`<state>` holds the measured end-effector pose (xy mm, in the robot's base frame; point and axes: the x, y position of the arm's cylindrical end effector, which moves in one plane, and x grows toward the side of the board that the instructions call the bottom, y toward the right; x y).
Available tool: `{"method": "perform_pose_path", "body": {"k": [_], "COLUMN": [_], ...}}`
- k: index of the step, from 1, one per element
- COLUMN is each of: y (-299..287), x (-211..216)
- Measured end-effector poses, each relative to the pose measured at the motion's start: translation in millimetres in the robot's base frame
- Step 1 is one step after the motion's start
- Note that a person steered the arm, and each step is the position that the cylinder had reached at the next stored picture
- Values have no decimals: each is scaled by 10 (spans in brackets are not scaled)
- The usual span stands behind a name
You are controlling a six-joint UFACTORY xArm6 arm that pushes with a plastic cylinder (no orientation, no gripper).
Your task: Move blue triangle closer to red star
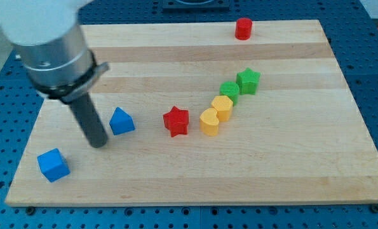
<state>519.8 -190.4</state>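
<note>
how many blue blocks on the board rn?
2. The blue triangle sits left of the red star, just right of my tip. The blue cube is near the board's bottom-left corner. The arm could be hiding something at the view's top left.

Single camera view only; no second view, so no overlap to report. Camera sits high beyond view's bottom edge of counter (195,184), looking down and forward at slant. Far edge of counter near view's top appears shorter than near edge, so perspective recedes upward. Medium range: nearly whole counter fits in picture, blue perforated base visible round all sides. Arm housing enters from view's top left, large and close to lens, cropped by picture edge. My tip (98,144) visible at view's lower left.
</note>
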Motion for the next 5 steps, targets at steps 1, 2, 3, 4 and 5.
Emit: {"method": "perform_pose_path", "body": {"k": [1,2,3,4,5], "y": [-210,20,444,452,272], "x": [-107,-314,-352,-346,26]}}
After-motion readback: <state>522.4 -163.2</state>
